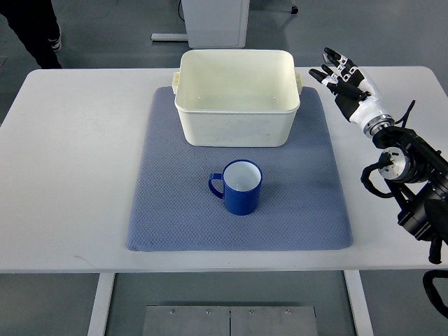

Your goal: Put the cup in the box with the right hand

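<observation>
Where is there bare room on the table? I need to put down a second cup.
The mat is free left and right of the blue cup, and the bare table left of the mat. The tub fills the mat's far end; the right hand hovers beside it.

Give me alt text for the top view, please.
A blue cup stands upright on a blue-grey mat, just in front of an empty white box. The right hand hovers open beside the box, holding nothing.
</observation>
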Robot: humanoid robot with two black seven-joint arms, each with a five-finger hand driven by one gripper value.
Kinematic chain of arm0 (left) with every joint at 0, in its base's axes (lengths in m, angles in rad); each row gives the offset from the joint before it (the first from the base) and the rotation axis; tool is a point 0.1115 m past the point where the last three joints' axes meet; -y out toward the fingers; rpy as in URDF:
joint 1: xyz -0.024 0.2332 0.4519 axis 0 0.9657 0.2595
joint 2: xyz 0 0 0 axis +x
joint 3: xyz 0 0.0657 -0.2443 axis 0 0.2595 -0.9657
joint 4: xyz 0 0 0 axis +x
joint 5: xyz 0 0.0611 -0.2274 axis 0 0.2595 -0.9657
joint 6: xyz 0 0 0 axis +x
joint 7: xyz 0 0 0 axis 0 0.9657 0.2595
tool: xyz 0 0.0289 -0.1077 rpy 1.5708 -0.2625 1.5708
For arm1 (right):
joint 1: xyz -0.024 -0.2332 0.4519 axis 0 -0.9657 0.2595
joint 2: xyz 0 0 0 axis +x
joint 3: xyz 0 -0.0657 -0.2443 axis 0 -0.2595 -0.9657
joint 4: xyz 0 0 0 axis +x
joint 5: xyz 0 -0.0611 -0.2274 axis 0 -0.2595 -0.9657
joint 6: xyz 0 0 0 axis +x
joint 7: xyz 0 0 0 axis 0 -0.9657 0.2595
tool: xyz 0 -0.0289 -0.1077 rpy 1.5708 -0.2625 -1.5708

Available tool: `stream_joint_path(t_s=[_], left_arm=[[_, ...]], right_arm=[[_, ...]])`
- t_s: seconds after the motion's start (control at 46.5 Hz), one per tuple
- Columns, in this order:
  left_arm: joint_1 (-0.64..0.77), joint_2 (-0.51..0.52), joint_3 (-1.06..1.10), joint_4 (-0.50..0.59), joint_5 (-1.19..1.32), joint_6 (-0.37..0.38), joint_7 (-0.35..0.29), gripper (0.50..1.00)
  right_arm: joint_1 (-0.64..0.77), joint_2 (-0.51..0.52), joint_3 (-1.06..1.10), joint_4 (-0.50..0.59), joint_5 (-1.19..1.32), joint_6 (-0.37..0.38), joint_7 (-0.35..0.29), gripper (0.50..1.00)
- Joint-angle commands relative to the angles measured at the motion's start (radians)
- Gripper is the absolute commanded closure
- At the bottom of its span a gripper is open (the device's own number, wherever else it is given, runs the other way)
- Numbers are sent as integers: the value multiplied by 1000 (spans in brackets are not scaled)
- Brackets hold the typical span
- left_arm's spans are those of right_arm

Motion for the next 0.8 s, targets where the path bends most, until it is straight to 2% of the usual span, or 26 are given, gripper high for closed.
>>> stream_joint_path(t_s=[0.0,0.775], left_arm=[[0,0,0,0,0,0,0,500],[0,0,0,0,0,0,0,500]], right_arm=[[0,0,0,0,0,-2,0,502],[9,-3,2,-2,1,-2,0,502]])
